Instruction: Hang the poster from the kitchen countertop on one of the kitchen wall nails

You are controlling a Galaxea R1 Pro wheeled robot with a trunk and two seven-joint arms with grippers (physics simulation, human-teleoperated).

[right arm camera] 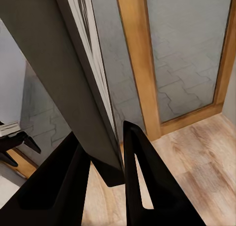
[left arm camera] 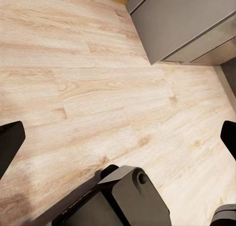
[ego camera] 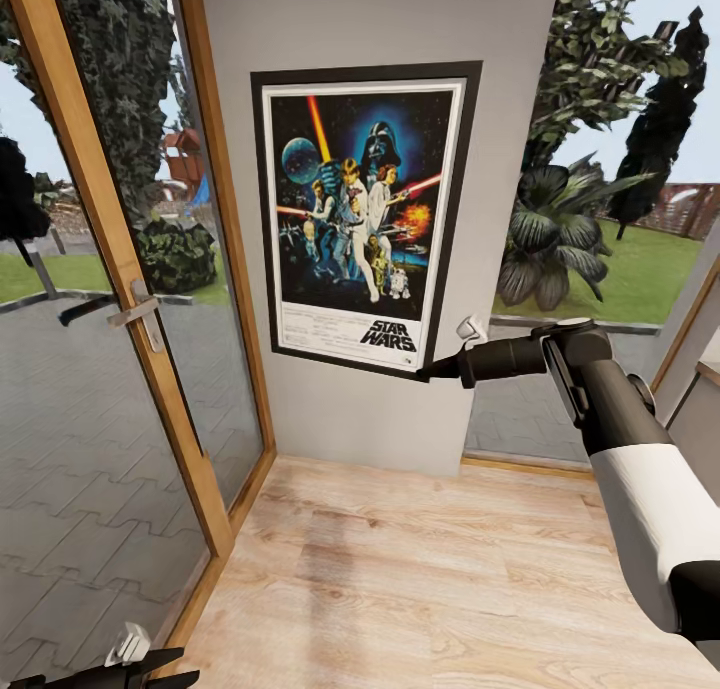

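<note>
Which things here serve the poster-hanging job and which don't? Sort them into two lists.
Job:
poster, in front of the grey wall
right gripper, clamping its lower corner

Bystanders:
left gripper, held low
glass door
wood floor
grey cabinet

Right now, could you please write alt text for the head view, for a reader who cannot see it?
A framed Star Wars poster is held up in front of a grey wall between glass doors, the right pincer closed on its lower right corner. Light wooden floor lies below, and the left pincer is at the bottom left.
</note>
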